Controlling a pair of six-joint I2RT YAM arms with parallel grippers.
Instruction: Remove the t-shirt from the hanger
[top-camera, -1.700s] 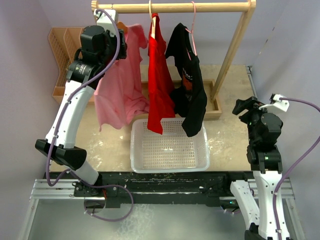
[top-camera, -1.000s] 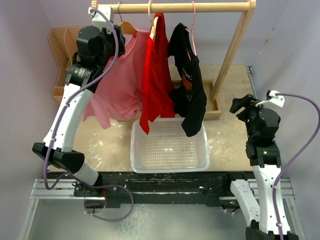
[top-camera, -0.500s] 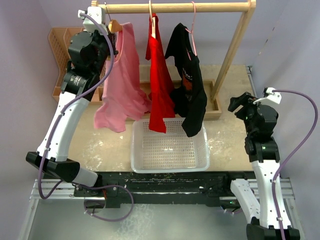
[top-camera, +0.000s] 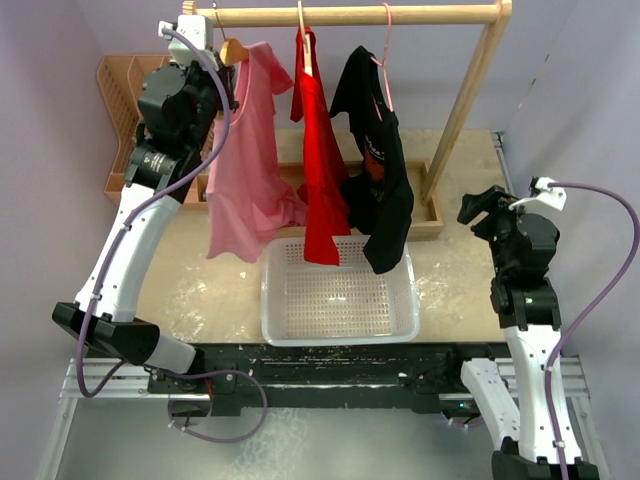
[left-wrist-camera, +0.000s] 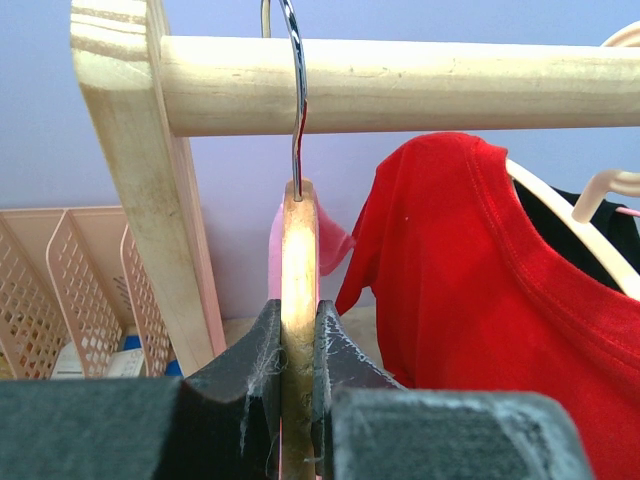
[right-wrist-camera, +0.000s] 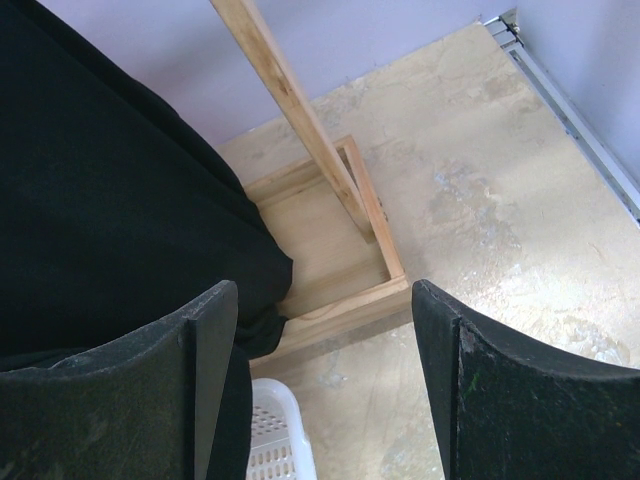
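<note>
Wooden hanger (left-wrist-camera: 299, 240), hooked over rail (left-wrist-camera: 420, 85), pinched edge-on in left gripper (left-wrist-camera: 298, 335); pink t-shirt (top-camera: 243, 160) hanging below; right gripper (right-wrist-camera: 325, 385) open, well apart.

- left tee (top-camera: 245, 160): plain pink
- middle tee (top-camera: 320, 160): plain red
- right tee (top-camera: 388, 205): black, small red print
- hanger (left-wrist-camera: 298, 300): pale wood; hook (left-wrist-camera: 299, 100) silver
- rail (top-camera: 350, 14): light bare wood
- basket (top-camera: 340, 336): white, fine grid of holes
- organiser (top-camera: 118, 95): peach lattice
- table (top-camera: 465, 190): beige, mottled with white patches
- walls (top-camera: 45, 180): lilac
- left arm (top-camera: 130, 240), right arm (top-camera: 530, 350): white links, black joints
- cables (top-camera: 585, 185): purple
- left gripper (left-wrist-camera: 297, 345), right gripper (right-wrist-camera: 325, 380): black, scuffed grey
</note>
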